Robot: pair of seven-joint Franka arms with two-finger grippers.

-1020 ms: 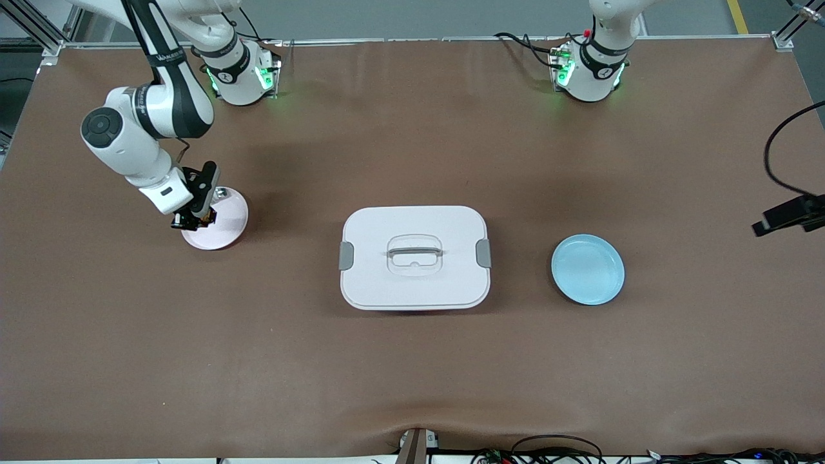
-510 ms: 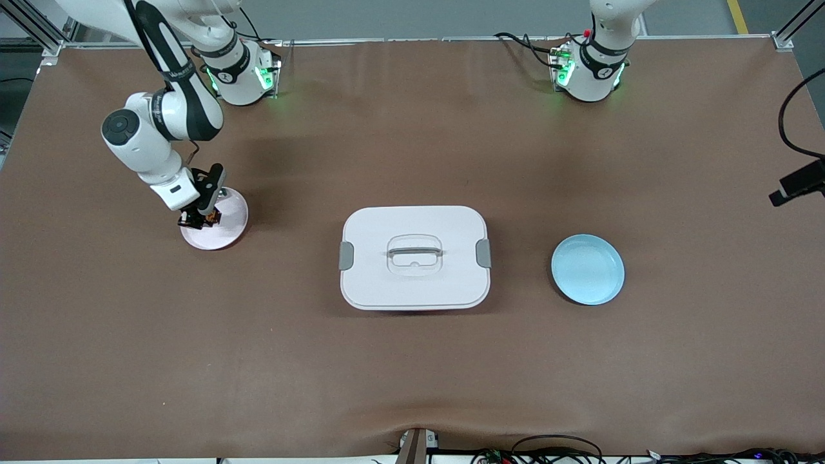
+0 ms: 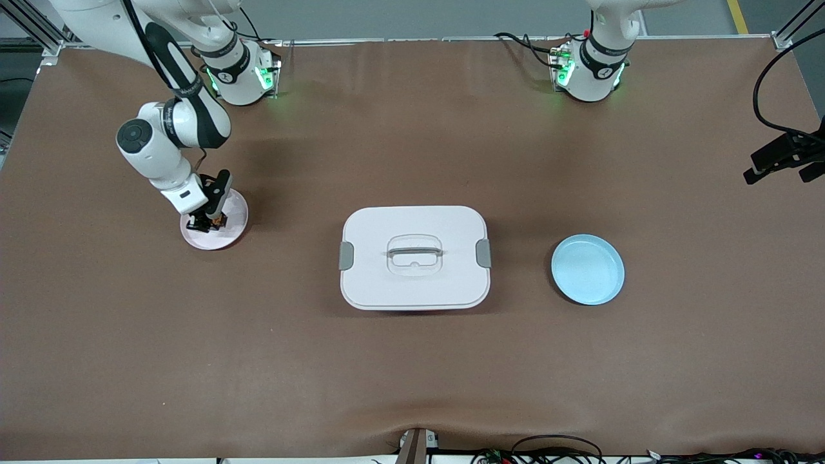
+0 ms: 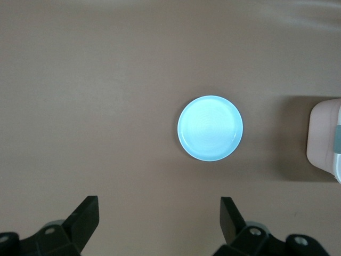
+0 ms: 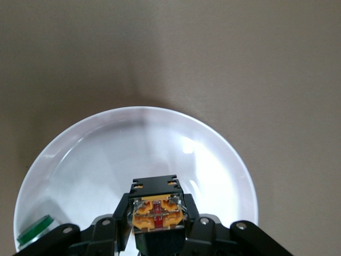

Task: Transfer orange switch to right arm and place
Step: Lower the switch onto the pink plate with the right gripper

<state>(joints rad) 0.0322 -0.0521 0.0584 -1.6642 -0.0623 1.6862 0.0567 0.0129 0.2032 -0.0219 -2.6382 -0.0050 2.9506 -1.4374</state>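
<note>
Both my right gripper [image 5: 159, 234] fingers stay clamped on the orange switch [image 5: 157, 209], now lowered over the pink plate [image 3: 233, 227], so placing is near; my left gripper [image 4: 160, 224], fingers apart, waits.

My right gripper [image 3: 207, 222] hangs low, wrist tilted, fingers clamped on the orange switch [image 5: 157, 208]. My left gripper [image 4: 160, 226] waits up high — fingers spread wide, holding nothing.
</note>
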